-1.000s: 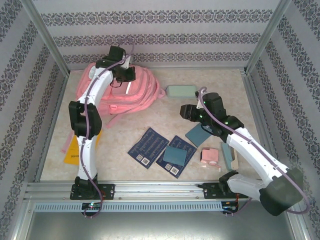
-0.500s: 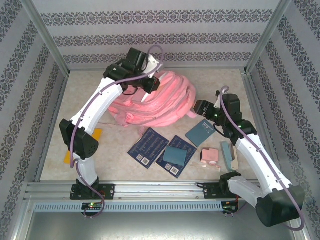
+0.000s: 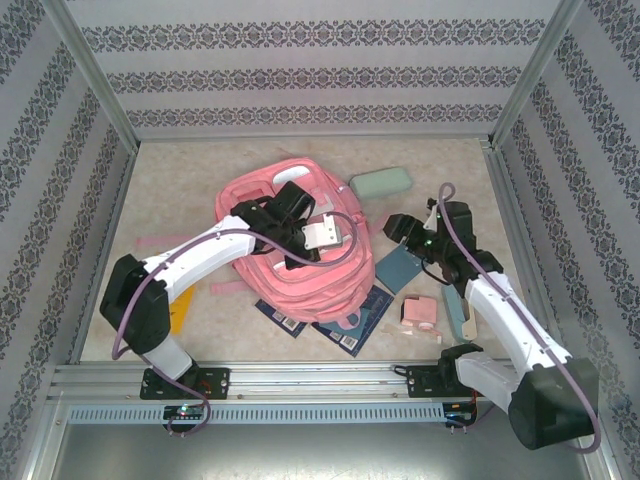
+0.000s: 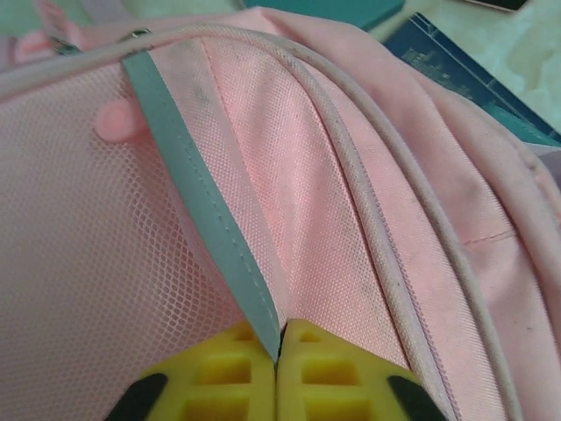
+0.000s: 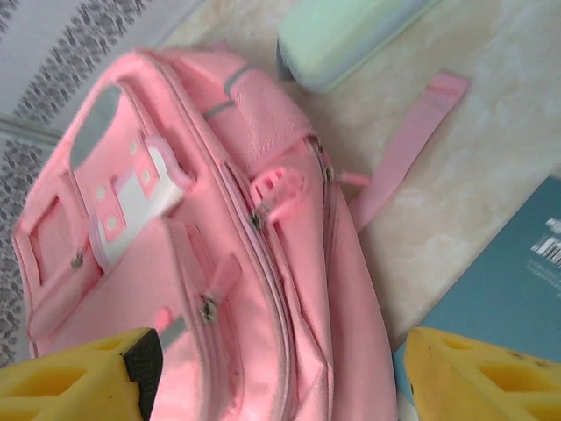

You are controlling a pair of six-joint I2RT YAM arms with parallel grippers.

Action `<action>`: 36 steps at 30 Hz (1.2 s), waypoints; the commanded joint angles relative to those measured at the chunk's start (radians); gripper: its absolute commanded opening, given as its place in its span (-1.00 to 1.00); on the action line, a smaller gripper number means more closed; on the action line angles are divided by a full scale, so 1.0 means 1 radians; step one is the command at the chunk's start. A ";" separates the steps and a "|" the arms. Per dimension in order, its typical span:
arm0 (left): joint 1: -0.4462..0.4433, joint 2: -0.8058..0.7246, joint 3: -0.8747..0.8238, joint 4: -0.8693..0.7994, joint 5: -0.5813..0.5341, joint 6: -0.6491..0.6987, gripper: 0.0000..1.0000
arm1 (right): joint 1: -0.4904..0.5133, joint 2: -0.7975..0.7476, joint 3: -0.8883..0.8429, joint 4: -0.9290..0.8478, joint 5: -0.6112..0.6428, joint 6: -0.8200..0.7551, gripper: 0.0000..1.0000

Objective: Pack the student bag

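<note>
**Backpack mid-worktop, left gripper pinching it, right one wide open**

Here's where you're at. The pink backpack [image 3: 262, 200] lies flat around the middle of the worktop [image 3: 170, 190], front pockets facing up. Its near end covers part of the dark blue sheets [image 3: 348, 336] by the near edge.

Your left gripper [image 4: 279, 368] is down on top of the bag. The wrist view shows its yellow fingers pressed together, with the grey edging strip [image 4: 197, 184] of the mesh pocket running right into the seam between them. So it's clamped on the backpack.

Your right gripper [image 5: 285, 368] hangs just off the bag's right side, with its jaws spread far apart and nothing between them.

On the right half of the worktop there's a pale green case [image 3: 380, 183] just beside the bag toward the far edge. A teal book [image 3: 398, 270] sits near the bag's right side, and a little pink box [image 3: 420, 313] is closer to the near edge.
</note>
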 commanded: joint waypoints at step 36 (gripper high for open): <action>-0.022 0.566 0.894 -0.718 -0.469 -1.427 0.33 | 0.320 0.392 0.092 0.147 0.020 0.077 -0.30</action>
